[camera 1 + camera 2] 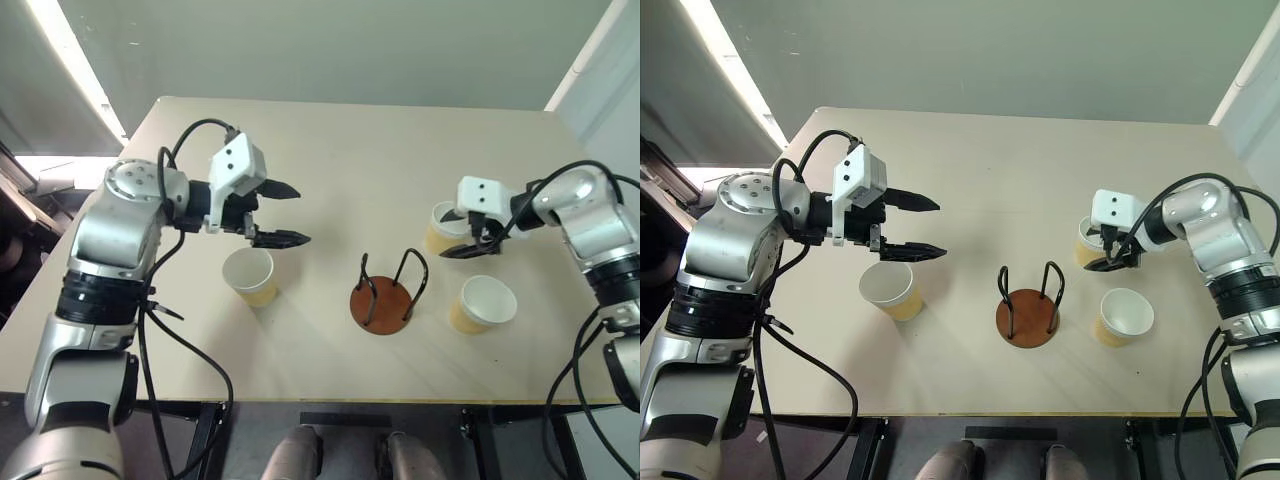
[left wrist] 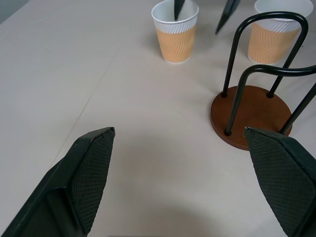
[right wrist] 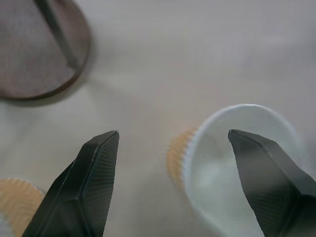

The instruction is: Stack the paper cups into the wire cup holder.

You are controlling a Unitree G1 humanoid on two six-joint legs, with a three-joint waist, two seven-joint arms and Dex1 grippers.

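Three yellow-tan paper cups stand upright on the table. One cup (image 1: 250, 275) is at the left, just below my open, empty left gripper (image 1: 300, 214), which hovers above the table. The wire cup holder (image 1: 382, 305), a reddish-brown disc with two black loops, stands empty in the middle. A second cup (image 1: 483, 303) sits right of the holder. The third cup (image 1: 440, 228) stands behind it, and my open right gripper (image 3: 173, 133) straddles its wall (image 3: 185, 153), one finger over the inside and one outside. In the left wrist view the holder (image 2: 252, 116) stands in front of both right-hand cups.
The tan table (image 1: 330, 160) ends close in front of the holder at its front edge (image 1: 330, 398). Black cables hang from both arms. Bare tabletop stretches behind the holder and between the cups.
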